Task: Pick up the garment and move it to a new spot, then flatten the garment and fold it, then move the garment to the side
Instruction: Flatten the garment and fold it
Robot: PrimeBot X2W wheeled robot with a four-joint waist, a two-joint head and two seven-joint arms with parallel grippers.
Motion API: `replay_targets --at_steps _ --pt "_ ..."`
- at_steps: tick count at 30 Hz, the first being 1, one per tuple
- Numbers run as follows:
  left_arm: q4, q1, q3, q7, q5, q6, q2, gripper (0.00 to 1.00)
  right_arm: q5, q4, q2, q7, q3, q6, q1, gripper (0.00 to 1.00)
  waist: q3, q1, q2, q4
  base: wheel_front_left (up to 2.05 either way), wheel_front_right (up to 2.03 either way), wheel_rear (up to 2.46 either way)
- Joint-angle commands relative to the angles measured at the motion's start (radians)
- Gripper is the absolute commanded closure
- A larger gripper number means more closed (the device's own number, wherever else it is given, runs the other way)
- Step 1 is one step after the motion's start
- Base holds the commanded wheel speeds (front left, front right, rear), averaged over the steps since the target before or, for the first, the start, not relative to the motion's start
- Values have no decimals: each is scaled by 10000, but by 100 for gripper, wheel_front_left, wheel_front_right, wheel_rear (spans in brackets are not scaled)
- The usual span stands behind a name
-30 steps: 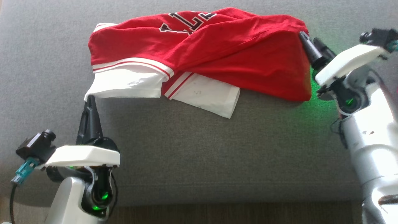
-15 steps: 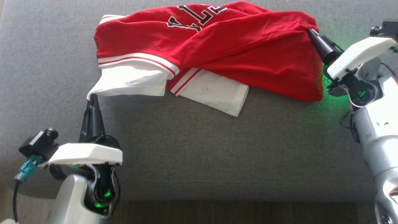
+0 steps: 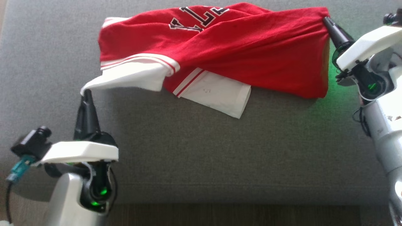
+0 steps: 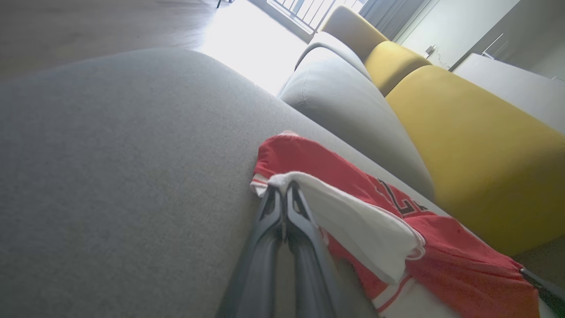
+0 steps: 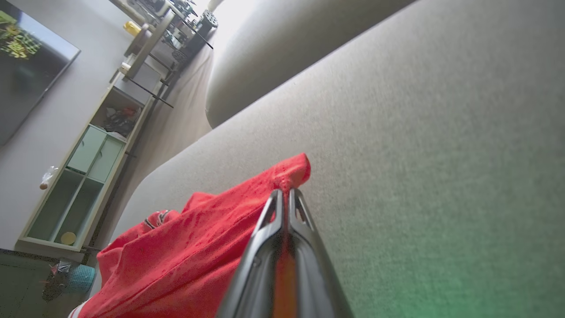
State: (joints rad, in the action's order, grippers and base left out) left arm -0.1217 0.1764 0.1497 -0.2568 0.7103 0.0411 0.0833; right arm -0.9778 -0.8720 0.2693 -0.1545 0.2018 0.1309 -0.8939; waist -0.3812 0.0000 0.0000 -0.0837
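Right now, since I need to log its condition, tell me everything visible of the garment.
The garment is a red jersey of soft-looking fabric with white sleeves, striped trim and black, white-edged letters only partly readable. It lies twisted and creased on the grey cushion. The left end effector pinches a white sleeve's tip; the right end effector pinches a red corner, both shut.

Window glare, green glow, warped edges

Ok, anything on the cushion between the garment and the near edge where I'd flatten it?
Nothing visible does. The left gripper pinches the garment at a white sleeve, the right gripper at a red corner; the grey cushion nearer the robot is bare.
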Motion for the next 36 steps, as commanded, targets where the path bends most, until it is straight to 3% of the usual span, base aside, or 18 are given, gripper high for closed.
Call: replay_targets --at_steps 1,5,12,17,22,25,30,34,35,36 --pt "504 401 -568 -49 -84 -117 94 100 34 516 188 229 290 -2 -263 100 152 0 0 46 0 0 0" --pt "890 879 -958 -47 156 -361 159 100 240 1032 589 673 834 -2 -303 100 512 0 0 156 0 0 0" --pt "1462 2983 -1537 643 901 -639 807 100 281 2090 1108 1545 1544 -2 -527 100 1291 0 0 489 0 0 0" --pt "1534 4884 -1731 1343 1332 -661 1246 100 148 2645 1233 2274 1720 -2 -883 100 1882 0 0 801 0 0 0" --pt "1515 5597 -1651 1833 1470 -589 1427 100 -82 3141 1316 2138 2029 -2 -734 100 2115 0 0 1026 0 0 0" --pt "1583 5120 -1570 2270 1575 -440 1519 100 -168 3639 1563 1806 2290 -2 -122 90 2045 0 0 1105 0 0 0" --pt "1767 3064 -1710 2097 1571 -269 1431 100 259 4339 1911 1871 2419 -2 1955 96 1688 0 0 1003 0 0 0" --pt "1688 1671 -1860 1698 1676 -327 1191 100 590 4697 1560 2237 2139 -2 3750 98 1386 0 0 874 0 0 0" --pt "1618 1435 -1870 1611 1681 -378 1161 100 614 4748 1393 2228 2069 -2 4135 92 1323 0 0 845 0 0 0" --pt "1557 1248 -1889 1529 1698 -414 1122 100 675 4811 1260 2195 2021 -2 4477 75 1269 0 0 810 0 0 0"
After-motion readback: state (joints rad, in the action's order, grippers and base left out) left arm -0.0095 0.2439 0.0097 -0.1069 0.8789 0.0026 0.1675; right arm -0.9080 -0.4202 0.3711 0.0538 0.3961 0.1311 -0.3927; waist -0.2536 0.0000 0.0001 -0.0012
